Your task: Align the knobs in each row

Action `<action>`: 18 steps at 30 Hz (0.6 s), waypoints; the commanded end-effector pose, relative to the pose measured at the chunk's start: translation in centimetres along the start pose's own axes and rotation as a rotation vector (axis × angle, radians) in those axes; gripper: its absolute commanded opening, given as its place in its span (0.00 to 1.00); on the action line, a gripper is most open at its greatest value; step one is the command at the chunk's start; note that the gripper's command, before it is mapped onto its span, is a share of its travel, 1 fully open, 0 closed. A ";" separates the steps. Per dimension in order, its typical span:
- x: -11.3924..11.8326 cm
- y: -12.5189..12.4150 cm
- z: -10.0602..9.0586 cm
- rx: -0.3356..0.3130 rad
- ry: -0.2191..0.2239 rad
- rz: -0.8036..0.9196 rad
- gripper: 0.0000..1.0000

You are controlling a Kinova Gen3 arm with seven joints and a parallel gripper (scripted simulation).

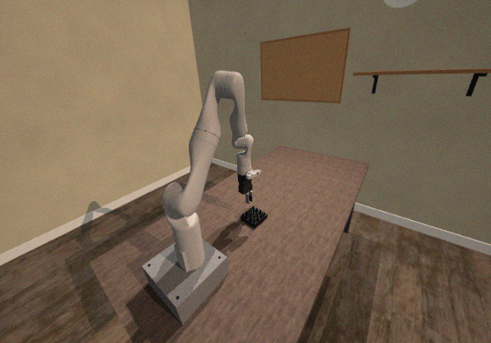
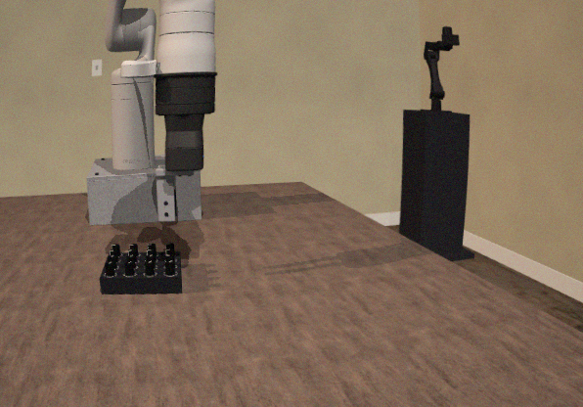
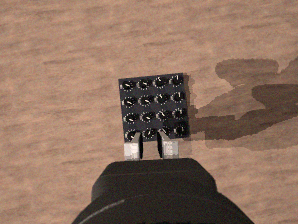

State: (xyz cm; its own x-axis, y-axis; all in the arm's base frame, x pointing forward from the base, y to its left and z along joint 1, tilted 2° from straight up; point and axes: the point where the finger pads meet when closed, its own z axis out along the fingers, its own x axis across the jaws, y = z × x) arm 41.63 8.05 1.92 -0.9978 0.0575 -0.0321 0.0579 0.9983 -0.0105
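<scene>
Knob box [image 1: 254,225] [image 2: 141,286] [image 3: 154,108] stands edge-clear on open tabletop, partly open, empty pincer [image 1: 249,197] [image 2: 166,213] [image 3: 150,140] above.
</scene>
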 end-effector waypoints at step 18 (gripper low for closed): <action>-0.2 0.0 -0.1 -0.001 -0.004 -0.011 0.46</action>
State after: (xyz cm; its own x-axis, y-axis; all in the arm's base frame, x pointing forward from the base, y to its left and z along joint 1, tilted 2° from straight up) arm 41.73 8.04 1.98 -0.9983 0.0464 -0.0340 0.0467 0.9989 -0.0100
